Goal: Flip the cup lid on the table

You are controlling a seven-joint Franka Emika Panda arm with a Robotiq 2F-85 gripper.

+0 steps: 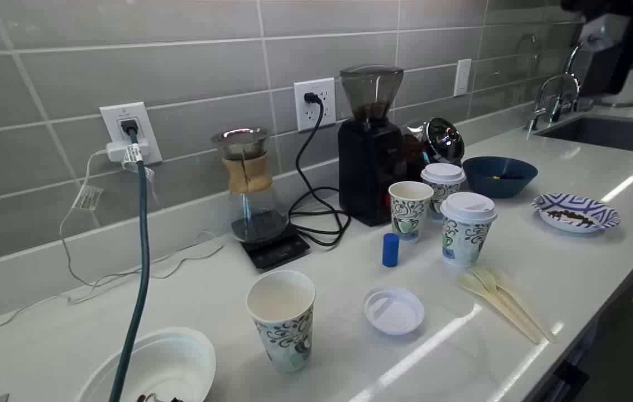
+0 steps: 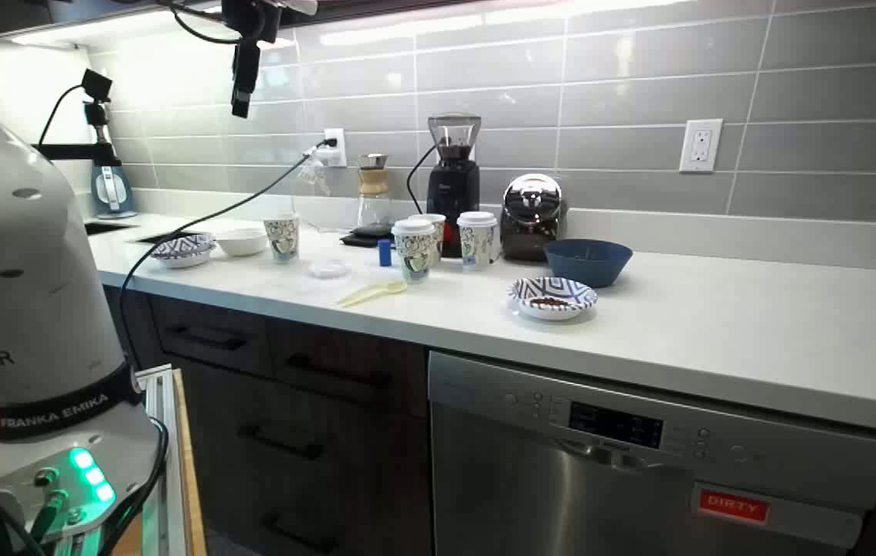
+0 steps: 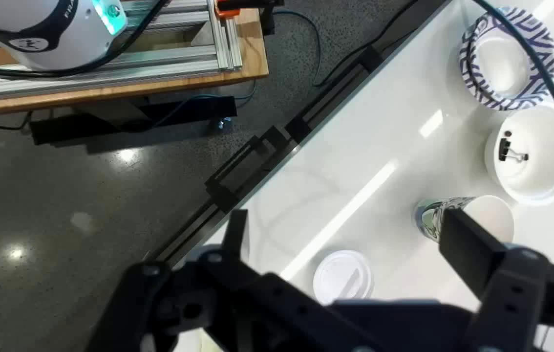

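- A grey tiled wall [image 2: 639, 104], the long white surface [image 2: 755, 332] running along its foot
- A steel dishwasher [image 2: 561, 494] under the surface, a red DIRTY sign [image 2: 733, 506] on its front
- The white robot arm [image 2: 28, 255], its base standing a little apart from the surface on the front side
- A black coffee grinder [image 1: 370, 170] standing close to the wall
- The gripper [image 3: 345, 220], hanging well above the surface, jaws spread wide
- A glass carafe [image 1: 258, 215] with a wooden collar, sitting on a flat black scale [image 1: 277, 257]
- A dark blue bowl [image 1: 499, 183] just beside a patterned plate [image 2: 552, 286] with dark bits [image 1: 570, 216] in it
- A white bowl [image 3: 550, 142] with a black clip [image 3: 504, 149] lying inside, near another patterned plate [image 3: 504, 66]
- Four paper cups [image 1: 464, 243], all upright, two wearing white lids [image 1: 468, 205] and two uncovered
- Some pale utensils [image 1: 499, 304] fanned together near the front edge
- The cup lid [image 1: 394, 312], a flat white disc lying on the surface between an uncovered cup and the utensils; which face is up I can't tell from here
- A small blue cylinder [image 1: 390, 250] standing on end near the lid
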